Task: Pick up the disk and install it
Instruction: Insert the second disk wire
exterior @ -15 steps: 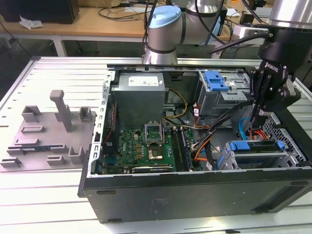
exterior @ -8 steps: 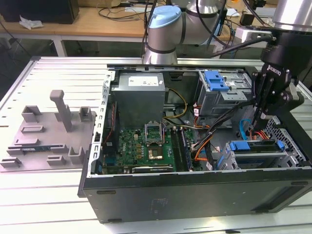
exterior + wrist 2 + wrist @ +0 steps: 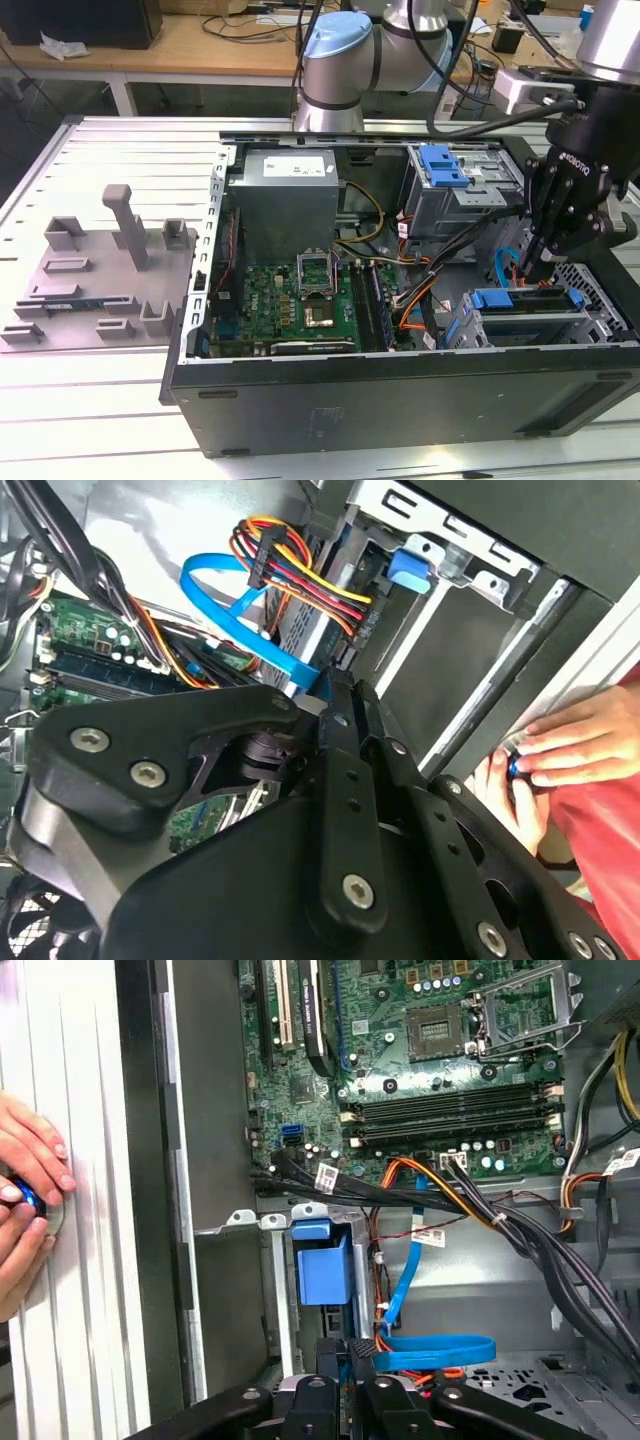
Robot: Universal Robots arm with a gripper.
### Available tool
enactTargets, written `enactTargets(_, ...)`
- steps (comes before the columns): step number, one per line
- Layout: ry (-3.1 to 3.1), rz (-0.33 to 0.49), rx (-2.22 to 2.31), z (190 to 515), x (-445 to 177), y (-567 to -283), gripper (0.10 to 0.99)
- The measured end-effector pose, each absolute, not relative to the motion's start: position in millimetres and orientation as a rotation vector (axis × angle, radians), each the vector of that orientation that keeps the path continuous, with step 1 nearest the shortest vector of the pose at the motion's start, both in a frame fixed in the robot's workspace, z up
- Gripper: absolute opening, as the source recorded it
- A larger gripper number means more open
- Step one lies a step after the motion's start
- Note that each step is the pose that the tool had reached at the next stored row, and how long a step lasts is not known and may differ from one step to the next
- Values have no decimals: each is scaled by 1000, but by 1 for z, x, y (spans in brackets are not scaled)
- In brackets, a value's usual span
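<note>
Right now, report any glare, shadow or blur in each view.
Exterior view: even light, only mild shadow inside the computer case. First wrist view: the ribbed table is washed out bright. Second wrist view: the gripper looms dark and soft up close.

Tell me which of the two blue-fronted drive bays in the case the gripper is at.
The gripper is at the lower bay by the case's near wall, at the exterior view's right; the upper bay at the far wall stands apart from it.

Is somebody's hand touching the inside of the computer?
No. In the first wrist view the hands rest on the ribbed table outside the computer case, holding a small blue thing.
</note>
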State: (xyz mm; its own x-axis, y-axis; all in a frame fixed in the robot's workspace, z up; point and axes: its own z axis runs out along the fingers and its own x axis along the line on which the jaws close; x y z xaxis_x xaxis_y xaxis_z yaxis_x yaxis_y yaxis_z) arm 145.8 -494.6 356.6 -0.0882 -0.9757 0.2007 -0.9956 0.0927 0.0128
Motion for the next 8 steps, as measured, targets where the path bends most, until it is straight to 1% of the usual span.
enactTargets(3, -2211, 166, 2023, 356, 146, -497, 161)
enactTargets(5, -2256, 68, 2101, 356, 146, -507, 161)
enactTargets(6, -2266, 40, 2119, 355, 146, -516, 161)
enactTargets(8, -2265, 39, 2119, 354, 146, -519, 161)
